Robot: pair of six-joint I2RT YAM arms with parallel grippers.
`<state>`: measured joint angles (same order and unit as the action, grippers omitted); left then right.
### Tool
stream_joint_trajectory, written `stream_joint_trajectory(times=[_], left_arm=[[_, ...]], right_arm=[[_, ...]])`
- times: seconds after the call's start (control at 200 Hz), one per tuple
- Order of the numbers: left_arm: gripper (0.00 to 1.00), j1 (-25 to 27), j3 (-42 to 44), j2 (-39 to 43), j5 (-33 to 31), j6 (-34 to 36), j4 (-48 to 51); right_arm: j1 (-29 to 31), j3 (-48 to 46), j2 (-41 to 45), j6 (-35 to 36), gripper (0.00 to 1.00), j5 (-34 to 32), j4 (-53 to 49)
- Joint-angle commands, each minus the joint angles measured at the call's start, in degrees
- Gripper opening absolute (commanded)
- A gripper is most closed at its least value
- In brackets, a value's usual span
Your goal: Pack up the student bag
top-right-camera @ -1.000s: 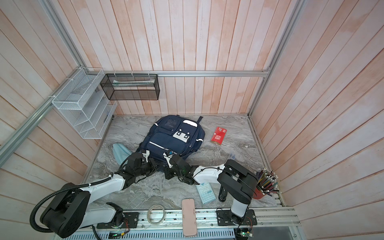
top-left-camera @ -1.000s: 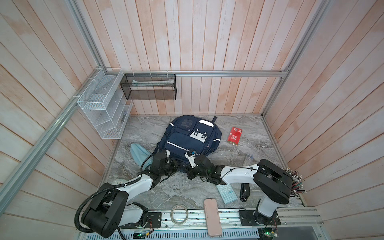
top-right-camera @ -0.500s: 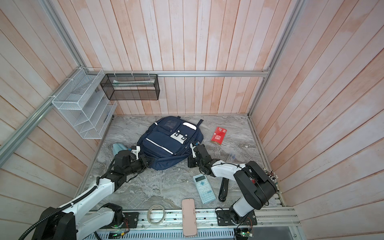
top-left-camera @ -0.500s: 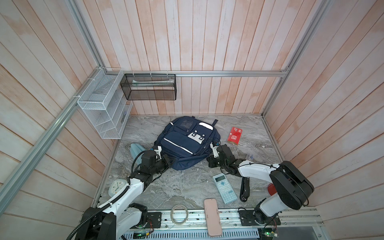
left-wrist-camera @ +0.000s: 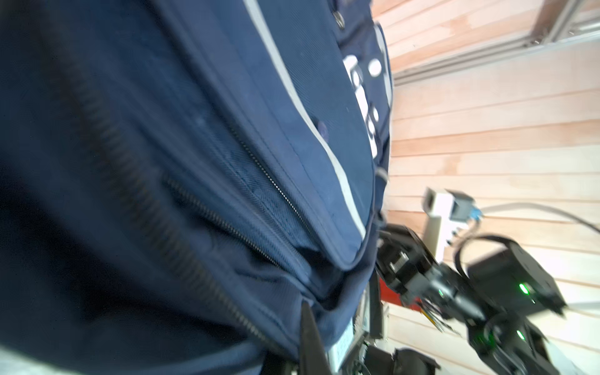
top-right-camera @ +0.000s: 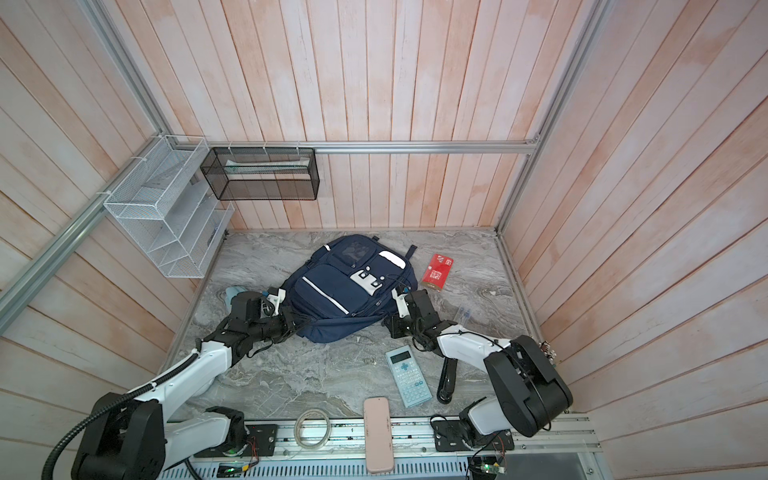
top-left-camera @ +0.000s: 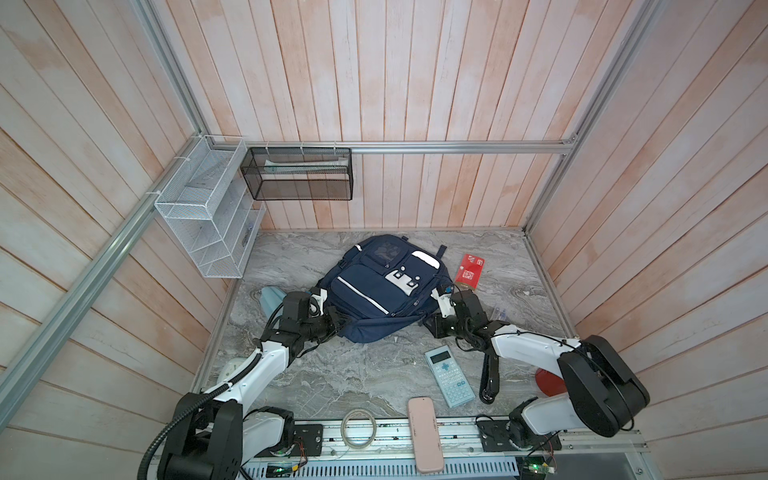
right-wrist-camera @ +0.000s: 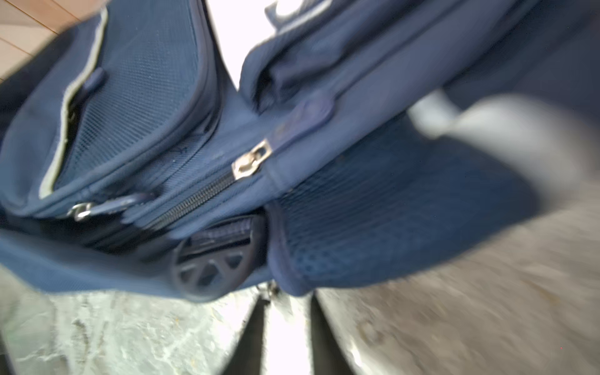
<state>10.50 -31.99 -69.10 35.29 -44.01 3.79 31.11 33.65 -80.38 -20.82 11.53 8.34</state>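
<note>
The bag (top-left-camera: 376,291) lies flat, front up, mid-table (top-left-camera: 332,374) toward the back wall, its near edge facing both arms. The left gripper (top-left-camera: 337,323) sits at the bag's near left corner, closed. In the left wrist view fabric lies right against its finger (left-wrist-camera: 308,337), so it appears to pinch the hem, probably to anchor the bag against a pull from the far side. The right gripper (top-left-camera: 428,325) is just beside the near right corner, jaws apart with nothing between them, pointed below a zip slider (right-wrist-camera: 251,160). Whether the main pocket is open cannot be told. The calculator (top-left-camera: 449,378), pink case (top-left-camera: 424,434), tape ring (top-left-camera: 358,422) and red booklet (top-left-camera: 469,271) lie loose around the bag, evidently awaiting packing. A pouch (top-left-camera: 270,297) lies beside the left arm.
</note>
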Motion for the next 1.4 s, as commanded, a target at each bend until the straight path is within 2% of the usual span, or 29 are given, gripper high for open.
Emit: stream_joint_trajectory(times=[0.0, 0.085, 0.165, 0.225, 0.37, 0.435, 0.495, 0.625, 0.765, 0.965, 1.005, 1.06, 1.085, 1.15, 1.28, 1.335, 1.395], left_arm=[[0.01, -1.01, -3.86, -0.50, -1.79, 4.99, -2.52], [0.10, -1.01, -5.32, -1.81, -1.69, 7.09, -1.90], [0.12, -1.03, -6.68, -3.67, -0.69, 7.71, -1.87], [0.12, -1.01, -6.95, -5.03, 0.18, 7.17, -3.08], [0.12, -0.83, -7.95, -6.81, -0.33, 7.46, -3.80], [0.12, -1.01, -9.28, -7.27, -2.57, 8.69, -2.15], [0.12, -1.14, -10.47, -8.00, -4.68, 9.68, -1.15], [0.12, -1.70, -12.87, -10.97, -9.09, 11.58, 0.13], [0.13, -1.80, -17.02, -14.72, -12.66, 12.46, 1.12], [0.18, -1.89, -25.81, -20.26, -14.72, 13.31, 3.50], [0.24, -1.82, -27.00, -20.59, -15.37, 13.74, 4.37], [0.43, -1.97, -27.58, -20.30, -17.18, 13.99, 5.36], [0.48, -2.05, -27.68, -19.94, -18.04, 14.26, 5.87], [0.51, -2.55, -27.79, -18.86, -19.97, 14.90, 7.34], [0.68, -2.77, -25.72, -14.85, -21.41, 14.39, 8.27], [0.77, -2.21, -24.23, -12.77, -19.13, 12.74, 7.05], [0.81, -0.48, -21.76, -10.75, -14.61, 9.78, 3.48]], right_arm=[[0.61, -0.20, 4.27, 2.23, 0.61, -8.21, -3.83], [0.38, -0.28, 6.45, 0.80, 0.71, -14.39, -2.92], [-0.94, 1.17, 6.33, 0.48, 0.81, -16.00, -0.56], [-3.03, 4.28, 3.78, -0.82, 0.85, -14.76, -0.73], [-8.56, 13.50, -7.14, -4.39, 0.85, -7.11, -1.82], [-10.24, 18.36, -12.70, -3.80, 0.83, -0.89, -2.39], [-10.65, 22.46, -17.11, -4.17, 0.79, 1.56, -4.47], [-10.68, 24.86, -22.02, -6.16, 0.61, 3.75, -7.99], [-9.81, 18.53, -19.29, -8.50, 0.45, 4.39, -8.62], [-4.63, 14.02, -12.98, -6.24, 0.44, 5.52, -11.76], [-3.30, 13.83, -11.58, -4.21, 0.44, 5.61, -12.78], [-1.16, 13.55, -9.10, -1.27, 0.46, 4.95, -13.88], [-0.25, 13.34, -7.98, 0.16, 0.46, 4.27, -14.28], [1.43, 13.11, -5.40, 3.89, 0.49, 2.34, -15.43], [1.76, 13.81, -1.40, 7.78, 0.61, -4.42, -16.21], [2.24, 13.99, 0.49, 12.82, 0.71, -6.87, -13.69], [3.16, 12.97, 2.09, 18.14, 0.81, -14.93, -8.05]])
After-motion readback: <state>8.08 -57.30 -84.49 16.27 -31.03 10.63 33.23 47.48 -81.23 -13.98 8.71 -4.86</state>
